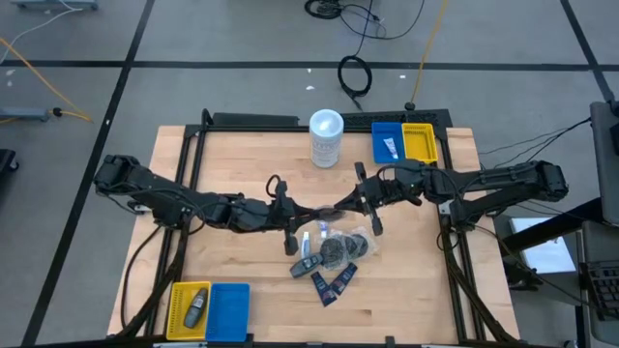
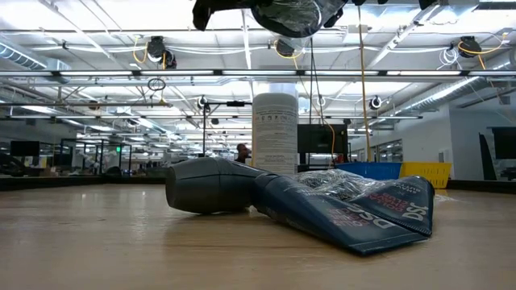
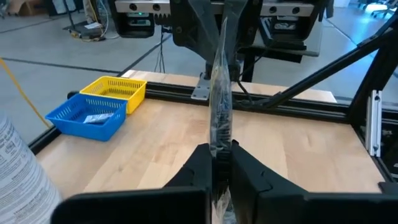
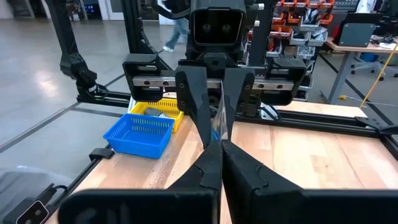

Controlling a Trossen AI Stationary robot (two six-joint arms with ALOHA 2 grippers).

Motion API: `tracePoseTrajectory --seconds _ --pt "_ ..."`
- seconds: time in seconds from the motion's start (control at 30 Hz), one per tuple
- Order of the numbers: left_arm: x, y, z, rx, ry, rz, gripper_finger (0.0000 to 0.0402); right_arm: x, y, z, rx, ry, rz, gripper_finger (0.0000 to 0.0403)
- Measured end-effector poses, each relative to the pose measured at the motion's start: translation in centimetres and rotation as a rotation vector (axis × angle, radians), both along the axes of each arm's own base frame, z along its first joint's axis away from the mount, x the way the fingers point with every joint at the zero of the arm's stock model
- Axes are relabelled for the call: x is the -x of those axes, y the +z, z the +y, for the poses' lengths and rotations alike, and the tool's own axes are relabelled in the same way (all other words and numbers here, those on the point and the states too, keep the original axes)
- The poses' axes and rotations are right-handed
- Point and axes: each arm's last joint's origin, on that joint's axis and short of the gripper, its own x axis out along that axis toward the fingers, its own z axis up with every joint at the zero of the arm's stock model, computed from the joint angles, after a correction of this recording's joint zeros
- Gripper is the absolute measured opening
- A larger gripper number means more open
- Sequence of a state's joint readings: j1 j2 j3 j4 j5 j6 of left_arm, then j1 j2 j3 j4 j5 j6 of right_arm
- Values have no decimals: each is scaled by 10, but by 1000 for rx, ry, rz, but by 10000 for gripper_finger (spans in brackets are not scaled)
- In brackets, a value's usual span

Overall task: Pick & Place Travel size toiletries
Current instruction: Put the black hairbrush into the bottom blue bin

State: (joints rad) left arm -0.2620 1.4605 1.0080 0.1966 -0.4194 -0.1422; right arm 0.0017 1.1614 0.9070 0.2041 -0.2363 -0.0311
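From above, the left gripper [image 1: 308, 220] and the right gripper [image 1: 340, 207] are meeting nose to nose over the middle of the table [image 1: 242, 164]; whatever is passing between them is too small to make out there. Just in front of them the remaining travel size toiletries [image 1: 329, 261] are lying in a loose pile: a dark mini bottle [image 1: 305, 263], navy sachets [image 1: 334, 282] and a clear-wrapped bundle [image 1: 343, 247].

In the low view, the grippers are cut off at the top edge, with a crinkled clear-wrapped bundle [image 2: 294, 16] hanging between them, while the bottle and a sachet are lying on the wood below.

The left wrist view is showing its fingers [image 3: 193, 168] pressing together on a thin clear wrapper [image 3: 219, 93], seen edge-on, its contents unreadable.

The right wrist view is showing its own fingers [image 4: 208, 165] pinching the same wrapper, which is mostly hidden between the two pairs of tips.
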Motion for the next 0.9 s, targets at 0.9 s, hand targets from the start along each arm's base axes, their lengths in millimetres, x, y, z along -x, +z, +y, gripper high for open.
tracePoseTrajectory --seconds 0.9 --pt "79 -23 -75 407 -479 645 10 0 -4 -6 -6 -97 37 32"
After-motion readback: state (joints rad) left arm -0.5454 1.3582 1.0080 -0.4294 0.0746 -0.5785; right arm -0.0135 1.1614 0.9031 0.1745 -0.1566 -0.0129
